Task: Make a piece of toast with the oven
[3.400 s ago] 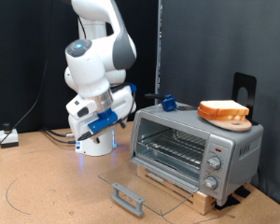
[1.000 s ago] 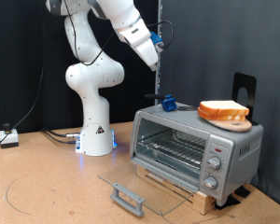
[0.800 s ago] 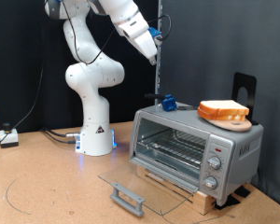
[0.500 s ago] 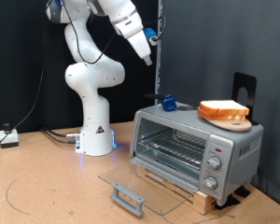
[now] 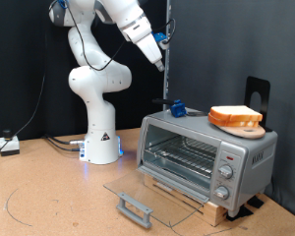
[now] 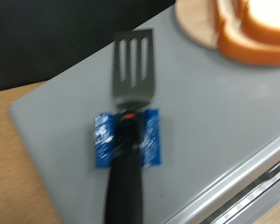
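Black curtains back a wooden table; the oven (image 5: pixel 206 157) stands door-down, rack bare. My gripper (image 5: pixel 158 57) hangs high above, empty; jaw spread I cannot tell.

A black slotted spatula (image 6: pixel 129 103) lies straight ahead of the hand on the grey top of the oven (image 6: pixel 61 121), its handle resting in a blue holder (image 6: pixel 126 140). Beyond the spatula's blade and off to one side sits a tan wooden disc (image 6: pixel 201 26) carrying two stacked bread slices (image 6: pixel 261 28). The picture is slightly blurred. No fingers show.
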